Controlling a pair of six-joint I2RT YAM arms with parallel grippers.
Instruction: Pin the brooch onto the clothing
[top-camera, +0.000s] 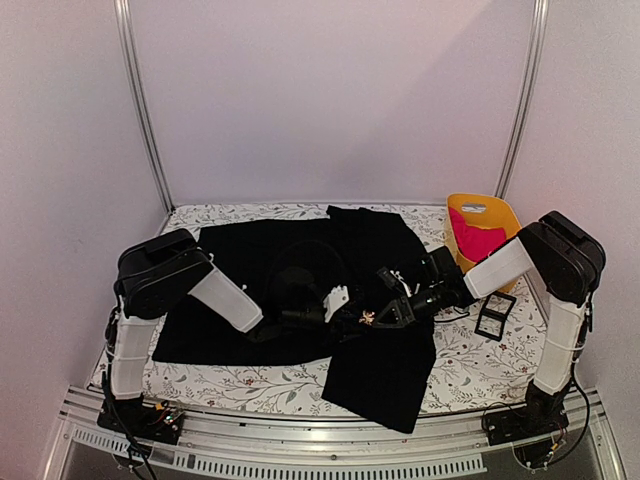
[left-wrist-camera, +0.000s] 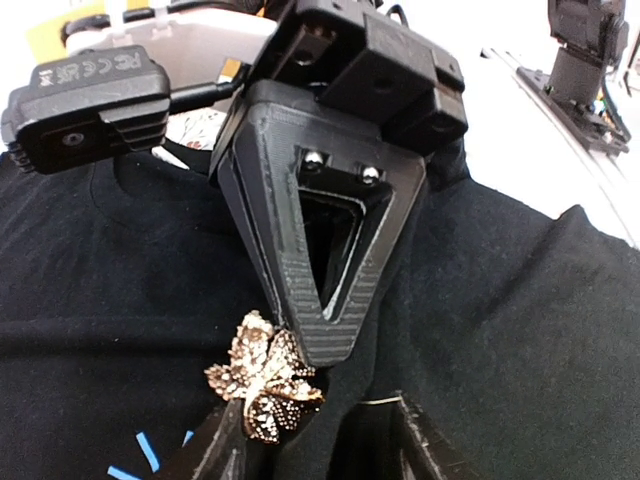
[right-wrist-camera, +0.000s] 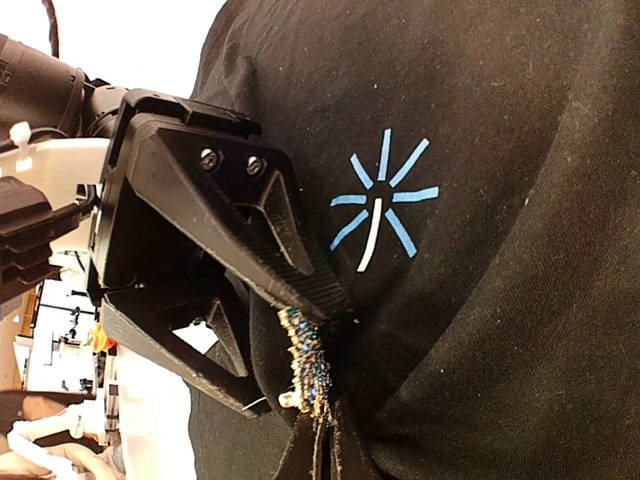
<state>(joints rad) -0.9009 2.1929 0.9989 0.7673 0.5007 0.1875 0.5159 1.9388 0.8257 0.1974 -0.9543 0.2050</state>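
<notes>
Black fabric covers most of the flowered table cover (top-camera: 460, 365). It is one shirt (top-camera: 250, 250), spread flat, and its lower flap reaches past the cover's near edge at bottom centre of the overhead view. Bare cover shows at the lower left and down the right side, where one black square frame (top-camera: 495, 316) lies apart from the shirt. One yellow basket (top-camera: 505, 220) holding one pink garment (top-camera: 475, 240) stands at upper right by the wall. One brooch (left-wrist-camera: 265, 375) sits mid-frame on the shirt, near the single blue star print (right-wrist-camera: 383, 200). The right gripper (right-wrist-camera: 316, 440) is clenched on the brooch's edge. The left gripper (left-wrist-camera: 318, 430) has its fingers parted, one tip touching the brooch.
</notes>
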